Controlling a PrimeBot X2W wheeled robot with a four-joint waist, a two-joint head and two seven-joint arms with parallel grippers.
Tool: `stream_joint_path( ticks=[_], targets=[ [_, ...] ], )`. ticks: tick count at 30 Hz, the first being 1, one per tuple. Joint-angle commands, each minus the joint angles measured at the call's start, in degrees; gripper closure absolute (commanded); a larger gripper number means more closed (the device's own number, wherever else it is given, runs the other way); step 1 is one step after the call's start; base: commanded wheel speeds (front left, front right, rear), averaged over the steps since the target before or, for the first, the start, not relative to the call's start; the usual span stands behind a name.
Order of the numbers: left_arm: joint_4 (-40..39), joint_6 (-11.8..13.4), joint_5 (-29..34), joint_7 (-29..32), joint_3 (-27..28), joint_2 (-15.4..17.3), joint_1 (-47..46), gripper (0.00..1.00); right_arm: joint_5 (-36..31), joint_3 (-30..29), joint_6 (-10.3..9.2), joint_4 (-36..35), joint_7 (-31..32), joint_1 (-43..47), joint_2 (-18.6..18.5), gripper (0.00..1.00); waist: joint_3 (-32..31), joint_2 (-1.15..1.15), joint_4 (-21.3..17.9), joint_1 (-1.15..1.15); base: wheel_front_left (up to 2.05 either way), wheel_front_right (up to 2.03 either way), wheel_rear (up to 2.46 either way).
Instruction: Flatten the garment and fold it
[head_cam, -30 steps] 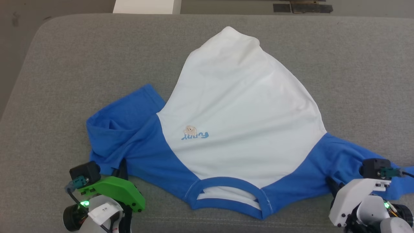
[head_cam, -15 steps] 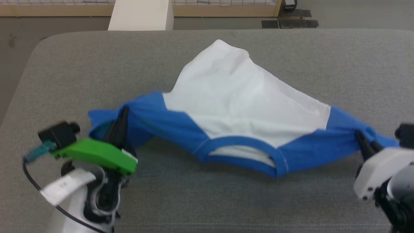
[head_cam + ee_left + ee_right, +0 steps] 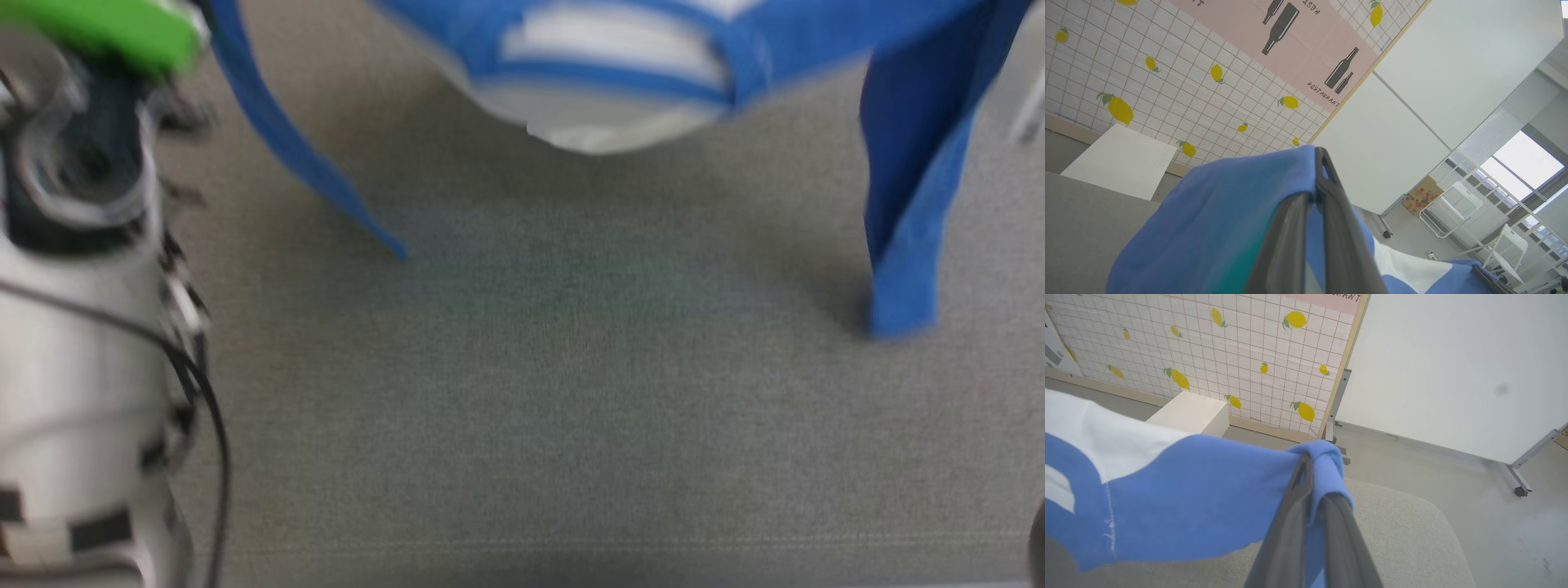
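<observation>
A: What is the garment (image 3: 1200, 498) made of?
B: Soft matt cloth, a smooth knit with a stitched seam.
A: And the tabletop (image 3: 571, 408) beneath the garment?
B: Grey woven fabric, matt, faintly rough.
A: The left end effector (image 3: 1321, 163)?
B: Dark smooth fingers, plastic by the look, dull sheen. The right end effector (image 3: 1306, 477) matches.

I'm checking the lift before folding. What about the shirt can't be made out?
Head view: shirt blurred by motion, white body cut off by top edge.
Left wrist view: blue cloth hides one fingertip of the left gripper.
Right wrist view: cloth covers one fingertip of the right gripper.
</observation>
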Motion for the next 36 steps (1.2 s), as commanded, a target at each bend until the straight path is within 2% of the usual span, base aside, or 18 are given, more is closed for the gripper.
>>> stream_joint_path(
  ticks=[1, 6, 10, 15, 20, 26, 33, 36],
  targets=[
    [1.27, 0.53, 1.04, -0.02, 0.02, 1.06, -3.94, 1.0, -0.41, 0.56, -0.09, 1.99, -0.78, -4.15, -0.34, 1.0, 7.58, 0.0, -1.43, -0.01, 0.0, 0.0, 0.0],
    [8.82, 2.2, 5.27, -2.48, 0.17, 2.61, -19.09, 1.0, -4.63, 3.36, -0.09, 11.23, -7.07, -20.89, -1.05, 1.0, 13.8, 0.0, -2.89, -0.01, 0.0, 0.0, 0.0],
    [14.18, 2.86, 7.07, -7.63, 1.41, 1.67, -28.86, 1.0, -8.75, 2.85, -0.09, 17.74, -15.09, -31.03, 0.52, 1.0, 16.96, 0.0, -3.55, -0.01, 0.0, 0.0, 0.0],
    [17.91, 1.05, 8.36, -13.86, 1.95, 0.63, -36.91, 1.0, -13.97, -0.31, -0.09, 23.5, -24.17, -40.06, 2.57, 1.0, 19.26, 0.0, -4.0, -0.01, 0.0, 0.0, 0.0],
    [20.3, -2.07, 8.1, -19.02, 3.0, 0.18, -41.71, 1.0, -18.31, -3.16, -0.09, 27.4, -32.71, -45.79, 3.71, 1.0, 20.21, 0.0, -4.17, -0.01, 0.0, 0.0, 0.0],
    [24.7, -5.34, 7.52, -20.44, 2.83, 0.68, -39.03, 1.0, -18.23, -2.92, -0.09, 35.49, -37.39, -45.62, 3.19, 1.0, 20.27, 0.0, -3.4, -0.01, 0.0, 0.0, 0.0],
    [28.35, -10.18, 7.37, -18.9, 0.27, 2.0, -24.35, 1.0, -11.14, 2.28, -0.09, 40.9, -39.27, -33.13, 2.89, 1.0, 16.8, 0.0, -2.26, -0.01, 0.0, 0.0, 0.0],
    [27.86, -11.74, 10.08, -17.89, -2.56, 4.42, -16.21, 1.0, -6.19, 5.14, -0.09, 40.95, -38.19, -26.04, 2.25, 1.0, 14.04, 0.0, -1.83, -0.01, 0.0, 0.0, 0.0]
  ],
)
